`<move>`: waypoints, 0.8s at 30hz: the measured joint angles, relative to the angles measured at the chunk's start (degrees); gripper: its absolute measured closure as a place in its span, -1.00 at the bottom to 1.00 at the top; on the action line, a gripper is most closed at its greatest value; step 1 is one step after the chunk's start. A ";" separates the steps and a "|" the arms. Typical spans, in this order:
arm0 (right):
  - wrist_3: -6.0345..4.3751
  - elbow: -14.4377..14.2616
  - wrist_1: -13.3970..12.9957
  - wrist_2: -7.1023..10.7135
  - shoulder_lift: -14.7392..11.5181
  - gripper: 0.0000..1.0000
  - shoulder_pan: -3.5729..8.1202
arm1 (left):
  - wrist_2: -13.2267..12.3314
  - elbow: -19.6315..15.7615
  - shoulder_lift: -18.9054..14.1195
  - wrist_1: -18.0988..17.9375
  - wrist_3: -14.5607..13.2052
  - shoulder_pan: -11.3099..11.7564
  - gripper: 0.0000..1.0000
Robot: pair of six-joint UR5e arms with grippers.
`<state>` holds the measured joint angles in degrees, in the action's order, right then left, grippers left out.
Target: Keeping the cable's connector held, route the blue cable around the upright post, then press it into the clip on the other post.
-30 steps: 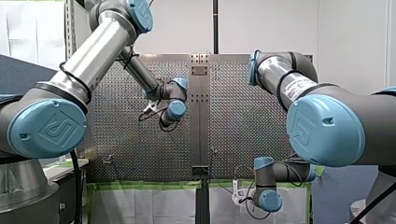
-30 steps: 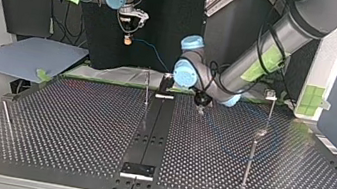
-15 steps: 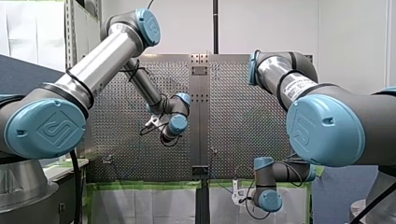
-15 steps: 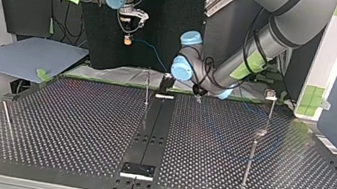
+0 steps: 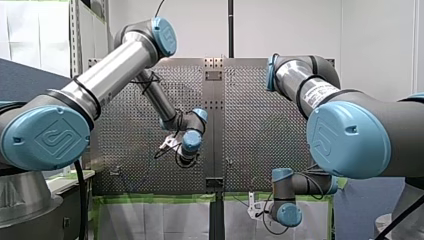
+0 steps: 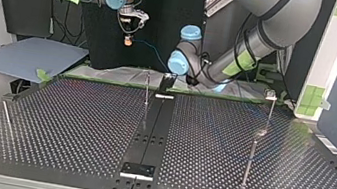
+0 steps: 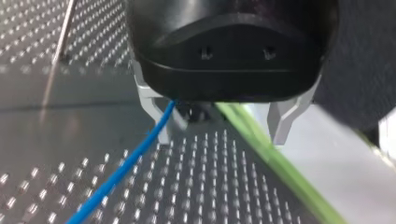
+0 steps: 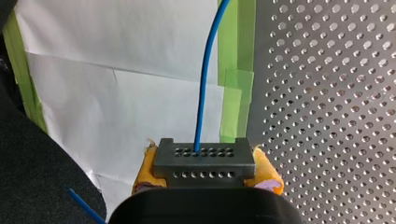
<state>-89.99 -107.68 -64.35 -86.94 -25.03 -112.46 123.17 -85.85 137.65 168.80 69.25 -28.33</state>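
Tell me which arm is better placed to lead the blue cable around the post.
Probably left. My left gripper, open, has the blue cable running by one finger above the table. My right gripper is shut on the connector, beyond the table's edge.

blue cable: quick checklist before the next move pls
1. My right gripper clamps the connector: ok.
2. The blue cable leaves the connector without a kink: ok.
3. Cable runs in at my left gripper: ok; gripped: no.
4. Cable round the upright post: cannot tell.
5. Cable in the clip: not ok, no blue shows there.
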 joint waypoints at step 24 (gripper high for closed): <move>0.65 1.71 0.21 4.82 -0.04 1.00 0.01 | -12.76 0.00 5.48 -2.42 12.38 -2.32 -1.00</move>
<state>-89.34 -105.97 -64.14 -82.12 -25.07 -112.45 110.41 -85.85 143.13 166.38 81.63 -30.64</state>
